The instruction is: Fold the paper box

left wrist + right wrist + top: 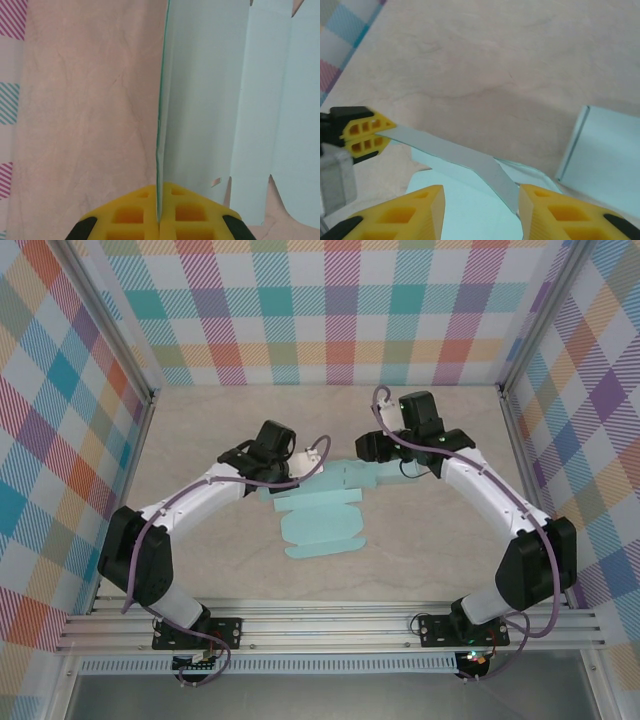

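Note:
The paper box (320, 525) is a flat pale teal cut-out lying on the table between the two arms. My left gripper (300, 472) is shut on a raised flap (210, 100) of it, the thin edge pinched between the yellow fingers (190, 215). In the right wrist view that left gripper (367, 135) holds the far end of a lifted grey-teal strip (455, 155). My right gripper (482, 210) stands open just above the box, with the strip's near end by its right finger (555, 210). From above, the right gripper (365, 455) sits over the box's back edge, right of its middle.
The beige table (420, 560) is fenced by plaid walls (330, 310) at the back and both sides, with metal posts at the corners. Another flat panel of the box (600, 145) lies to the right of my right gripper. Bare table stretches behind the box.

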Tool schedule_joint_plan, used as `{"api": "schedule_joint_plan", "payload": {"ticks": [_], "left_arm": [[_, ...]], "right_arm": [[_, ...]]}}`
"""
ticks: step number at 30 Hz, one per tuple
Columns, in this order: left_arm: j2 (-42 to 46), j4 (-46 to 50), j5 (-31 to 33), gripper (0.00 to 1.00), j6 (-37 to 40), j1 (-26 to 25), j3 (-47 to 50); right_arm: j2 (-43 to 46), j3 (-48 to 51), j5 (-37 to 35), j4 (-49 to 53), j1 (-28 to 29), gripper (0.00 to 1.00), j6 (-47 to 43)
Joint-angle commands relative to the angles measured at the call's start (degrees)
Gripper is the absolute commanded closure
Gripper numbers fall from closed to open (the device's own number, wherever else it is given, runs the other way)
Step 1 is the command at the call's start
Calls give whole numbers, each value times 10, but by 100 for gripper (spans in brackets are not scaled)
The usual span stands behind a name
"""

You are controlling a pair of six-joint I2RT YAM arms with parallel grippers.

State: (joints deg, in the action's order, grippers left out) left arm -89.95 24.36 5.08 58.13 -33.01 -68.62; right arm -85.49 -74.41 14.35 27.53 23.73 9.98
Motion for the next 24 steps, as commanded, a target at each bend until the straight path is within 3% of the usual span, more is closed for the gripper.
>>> {"api": "schedule_joint_plan", "payload": {"ticks": [1,10,15,24], "left_arm": [[3,-41,43,100,-6,-29,19],[18,-259,148,100,40,-102,129],[17,-338,181,100,58,-126,168],[2,-486,237,100,100,-149,222]], "right_arm": [[19,7,-29,47,0,59,85],[44,84,-18,12,0,61,163],[38,107,4,-8,0,48,191],[13,115,5,-22,1,35,217]]}}
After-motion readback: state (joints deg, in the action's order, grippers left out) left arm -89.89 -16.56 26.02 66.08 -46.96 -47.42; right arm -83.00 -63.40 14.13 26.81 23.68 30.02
